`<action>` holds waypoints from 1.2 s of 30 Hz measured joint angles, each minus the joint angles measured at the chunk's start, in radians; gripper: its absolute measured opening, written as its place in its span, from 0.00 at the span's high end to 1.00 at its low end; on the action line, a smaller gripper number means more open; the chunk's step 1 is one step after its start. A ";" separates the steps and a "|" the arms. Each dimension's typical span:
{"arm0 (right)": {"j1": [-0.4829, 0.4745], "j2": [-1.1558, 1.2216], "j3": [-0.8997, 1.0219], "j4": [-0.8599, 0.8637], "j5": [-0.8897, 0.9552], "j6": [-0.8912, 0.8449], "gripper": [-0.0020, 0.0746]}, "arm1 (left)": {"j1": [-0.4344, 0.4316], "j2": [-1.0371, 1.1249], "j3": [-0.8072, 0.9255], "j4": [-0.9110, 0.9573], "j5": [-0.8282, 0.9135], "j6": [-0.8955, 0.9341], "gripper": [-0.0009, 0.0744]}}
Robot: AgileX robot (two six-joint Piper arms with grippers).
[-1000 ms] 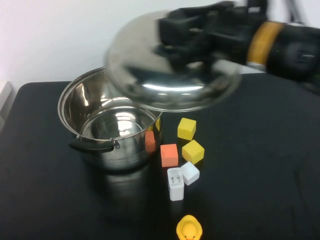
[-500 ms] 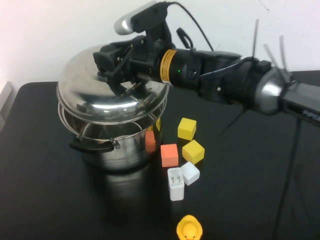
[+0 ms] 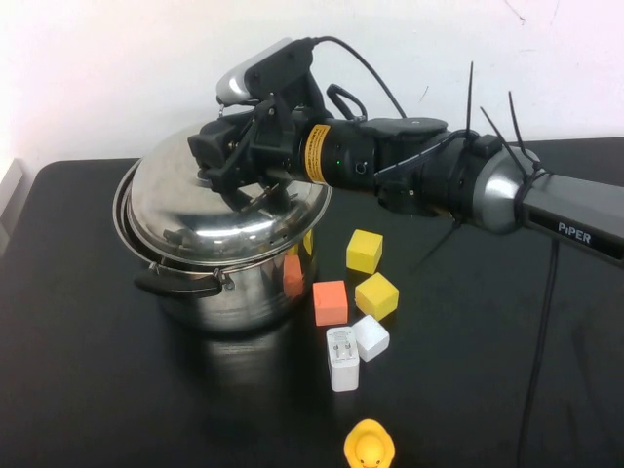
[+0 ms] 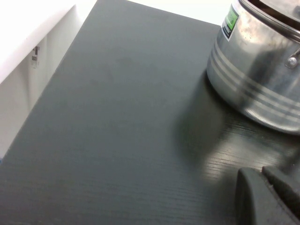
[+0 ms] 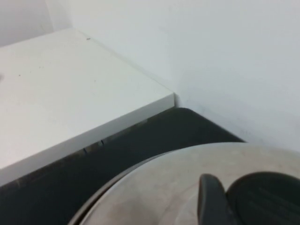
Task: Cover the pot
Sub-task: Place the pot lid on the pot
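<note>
One arm shows in the high view: the right gripper (image 3: pixel 239 166) is clamped on the knob of the lid (image 3: pixel 229 210), which sits tilted on the pot (image 3: pixel 229 288) at the table's (image 3: pixel 97 390) left. Left wrist view: the pot's wall beside the left gripper (image 4: pixel 269 197), cut off, jaws unreadable. Right wrist view: a dark finger (image 5: pixel 211 197) against the knob (image 5: pixel 265 199), both cropped.

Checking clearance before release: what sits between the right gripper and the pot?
High view: only the lid, resting tilted on the pot; the right gripper is at its knob.
</note>
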 joint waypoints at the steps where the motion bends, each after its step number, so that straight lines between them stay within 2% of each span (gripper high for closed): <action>1: 0.000 0.000 0.000 -0.006 -0.002 0.004 0.52 | 0.000 0.000 0.000 0.000 0.000 0.000 0.99; 15: 0.000 0.010 -0.001 -0.018 -0.030 -0.002 0.52 | 0.000 0.000 0.000 0.000 0.000 -0.002 0.99; 25: 0.011 0.011 -0.001 0.051 -0.026 -0.104 0.52 | 0.000 0.000 0.000 0.000 0.000 -0.002 0.99; 36: 0.017 0.011 -0.002 0.083 0.004 -0.122 0.52 | 0.000 0.000 0.000 0.000 0.000 -0.002 0.99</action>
